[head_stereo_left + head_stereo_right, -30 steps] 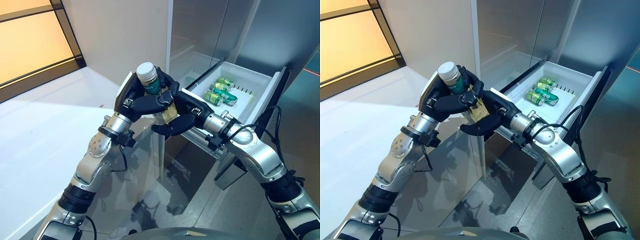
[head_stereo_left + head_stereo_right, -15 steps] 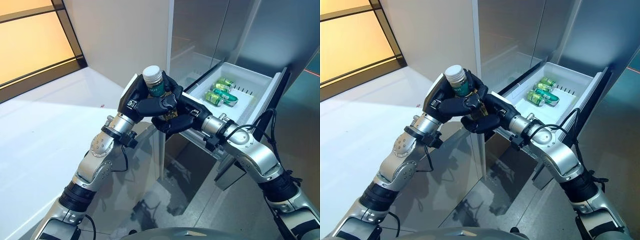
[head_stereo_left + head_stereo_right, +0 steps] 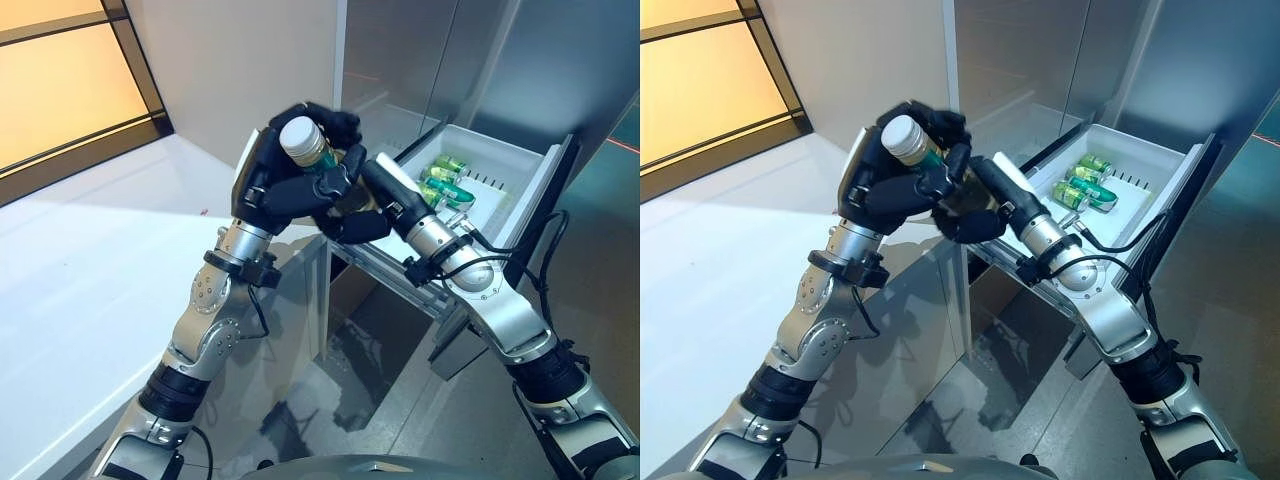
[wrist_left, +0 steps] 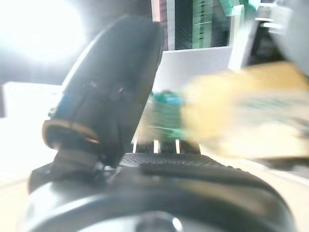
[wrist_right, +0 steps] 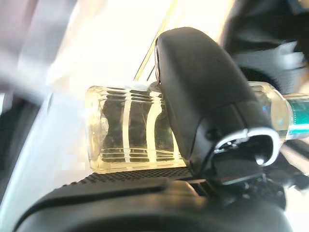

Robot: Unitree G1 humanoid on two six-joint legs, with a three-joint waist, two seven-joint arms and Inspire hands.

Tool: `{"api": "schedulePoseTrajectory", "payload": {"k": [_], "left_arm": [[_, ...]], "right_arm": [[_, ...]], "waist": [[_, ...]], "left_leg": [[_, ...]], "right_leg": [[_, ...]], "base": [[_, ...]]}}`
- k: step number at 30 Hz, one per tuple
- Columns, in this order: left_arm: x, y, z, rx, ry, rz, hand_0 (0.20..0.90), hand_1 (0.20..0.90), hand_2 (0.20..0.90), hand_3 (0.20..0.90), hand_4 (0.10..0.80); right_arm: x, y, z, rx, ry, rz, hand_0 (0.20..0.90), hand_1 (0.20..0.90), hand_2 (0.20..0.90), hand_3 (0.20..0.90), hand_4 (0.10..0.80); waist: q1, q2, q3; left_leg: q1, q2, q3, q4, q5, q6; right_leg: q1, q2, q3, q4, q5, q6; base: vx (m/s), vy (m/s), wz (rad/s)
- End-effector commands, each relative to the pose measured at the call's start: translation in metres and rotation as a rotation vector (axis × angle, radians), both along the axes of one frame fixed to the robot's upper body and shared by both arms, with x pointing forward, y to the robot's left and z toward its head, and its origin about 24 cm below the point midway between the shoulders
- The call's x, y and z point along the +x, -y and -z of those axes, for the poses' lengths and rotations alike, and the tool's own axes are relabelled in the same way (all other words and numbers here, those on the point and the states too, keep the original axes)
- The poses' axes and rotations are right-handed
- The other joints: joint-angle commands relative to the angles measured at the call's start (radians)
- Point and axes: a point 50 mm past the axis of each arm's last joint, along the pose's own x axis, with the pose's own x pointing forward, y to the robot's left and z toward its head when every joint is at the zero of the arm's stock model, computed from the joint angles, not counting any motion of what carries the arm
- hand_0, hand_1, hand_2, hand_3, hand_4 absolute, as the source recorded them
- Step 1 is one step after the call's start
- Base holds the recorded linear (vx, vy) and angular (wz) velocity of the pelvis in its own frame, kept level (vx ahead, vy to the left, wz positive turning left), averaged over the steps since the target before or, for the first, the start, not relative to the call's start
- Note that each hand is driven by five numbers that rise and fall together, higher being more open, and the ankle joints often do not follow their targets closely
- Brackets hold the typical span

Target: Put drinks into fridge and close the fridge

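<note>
Clear plastic, with pale yellow liquid, a green label and a white cap, the drink bottle [image 3: 312, 160] is held in the air just beside the open white fridge drawer [image 3: 505, 165]. The left hand [image 3: 275, 185] is curled round its neck and the right hand [image 3: 365, 205] is clamped on its lower body, thumb across the bottle's middle. Inside the drawer several green drink cans [image 3: 445, 185] lie on their sides, close together.

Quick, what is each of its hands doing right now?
Left hand: shut on the upper part of the drink bottle.
Right hand: shut on the same bottle's lower part.
</note>
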Motion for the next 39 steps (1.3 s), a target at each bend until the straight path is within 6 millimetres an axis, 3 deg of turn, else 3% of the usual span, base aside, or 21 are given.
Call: {"api": "schedulePoseTrajectory", "payload": {"k": [1, 6, 10, 17, 19, 23, 29, 39], "left_arm": [[-0.020, 0.011, -0.064, -0.095, 0.318, 0.155, 0.900, 0.900, 0.900, 0.900, 0.800], [-0.008, 0.011, -0.035, -0.090, 0.125, 0.195, 0.900, 0.900, 0.900, 0.900, 0.800], [-0.006, 0.013, -0.005, -0.035, 0.009, 0.280, 0.900, 0.900, 0.900, 0.900, 0.800], [-0.011, 0.039, 0.038, 0.115, -0.200, 0.539, 0.900, 0.900, 0.900, 0.900, 0.800], [-0.017, 0.045, 0.064, 0.175, -0.319, 0.621, 0.900, 0.900, 0.900, 0.900, 0.800], [-0.027, 0.047, 0.095, 0.250, -0.451, 0.707, 0.900, 0.900, 0.900, 0.900, 0.800], [-0.041, 0.035, 0.153, 0.462, -0.633, 0.697, 0.900, 0.900, 0.900, 0.900, 0.800], [-0.040, -0.005, 0.223, 0.803, -0.764, 0.445, 0.900, 0.900, 0.900, 0.900, 0.800]], "right_arm": [[0.014, 0.056, -0.103, 0.034, 0.554, 0.409, 0.300, 0.300, 0.300, 0.200, 0.100], [0.021, 0.081, -0.110, 0.009, 0.586, 0.553, 0.300, 0.300, 0.300, 0.200, 0.100], [0.027, 0.111, -0.114, -0.024, 0.568, 0.671, 0.300, 0.300, 0.300, 0.200, 0.100], [0.044, 0.140, -0.119, -0.002, 0.484, 0.750, 0.300, 0.300, 0.300, 0.200, 0.100], [0.054, 0.154, -0.117, -0.029, 0.413, 0.784, 0.300, 0.300, 0.300, 0.200, 0.100], [0.063, 0.165, -0.109, -0.119, 0.306, 0.825, 0.300, 0.300, 0.300, 0.200, 0.100], [0.071, 0.197, -0.081, -0.248, 0.055, 0.896, 0.300, 0.300, 0.300, 0.200, 0.100], [0.078, 0.204, -0.063, -0.321, -0.210, 0.840, 0.300, 0.300, 0.300, 0.200, 0.100]], "waist": [[0.003, -0.025, -0.070], [0.029, -0.028, -0.064], [0.063, -0.032, -0.059], [0.093, -0.029, -0.054], [0.104, -0.025, -0.050], [0.112, -0.017, -0.045], [0.123, 0.002, -0.017], [0.119, 0.027, 0.084]], "left_leg": [[-0.014, -0.085, -0.011, 0.001, -0.064, 0.087], [-0.017, -0.089, -0.024, 0.001, -0.062, 0.087], [-0.016, -0.091, -0.049, 0.001, -0.068, 0.085], [-0.009, -0.094, -0.068, 0.001, -0.063, 0.081], [-0.007, -0.094, -0.071, 0.001, -0.060, 0.079], [-0.006, -0.093, -0.072, 0.001, -0.057, 0.077], [-0.015, -0.090, -0.072, 0.001, -0.051, 0.080], [-0.090, -0.085, -0.085, 0.001, -0.029, 0.086]], "right_leg": [[0.006, 0.073, 0.031, 0.005, 0.001, -0.053], [0.008, 0.069, 0.014, 0.005, 0.001, -0.054], [0.019, 0.063, -0.016, 0.005, -0.008, -0.053], [0.032, 0.058, -0.048, 0.005, -0.008, -0.050], [0.034, 0.056, -0.056, 0.005, -0.008, -0.049], [0.036, 0.055, -0.061, 0.005, -0.008, -0.048], [0.025, 0.058, -0.059, 0.005, -0.004, -0.050], [-0.058, 0.063, -0.033, 0.018, 0.004, -0.058]], "base": [[0.000, 0.000, 0.00], [0.001, -0.004, 0.08], [0.034, -0.008, 0.12], [0.066, -0.007, 0.16], [0.086, 0.006, 0.09], [0.072, -0.001, 0.14], [0.063, -0.024, 0.09], [-0.071, -0.047, 0.03]]}}
